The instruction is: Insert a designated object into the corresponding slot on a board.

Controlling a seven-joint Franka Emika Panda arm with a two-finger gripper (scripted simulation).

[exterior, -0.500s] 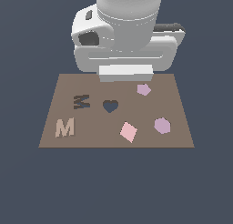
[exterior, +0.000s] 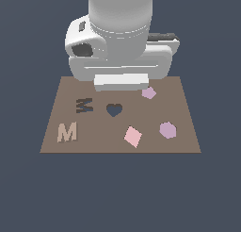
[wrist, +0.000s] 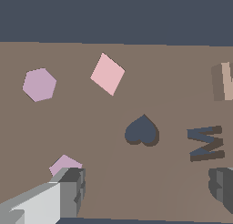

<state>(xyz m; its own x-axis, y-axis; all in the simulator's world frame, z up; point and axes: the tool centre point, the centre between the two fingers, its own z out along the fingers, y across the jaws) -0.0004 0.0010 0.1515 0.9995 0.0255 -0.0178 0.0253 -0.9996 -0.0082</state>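
While we hover above the board (exterior: 186, 132), our jaws spread and holding nothing, the approach step is in hand. Taking the heart cutout (exterior: 114, 110) as landmark, the M slot (exterior: 84, 104) sits just beside it, and the M block (exterior: 67, 132) lies beyond that slot, nearer the board's corner. Next we must reach over the block, descend and pinch it.

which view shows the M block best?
The exterior view. The M block lies whole and unobstructed on the board, near the exterior view's left edge of it, apart from the M slot. The wrist view catches only a cropped sliver of the block at the frame edge.
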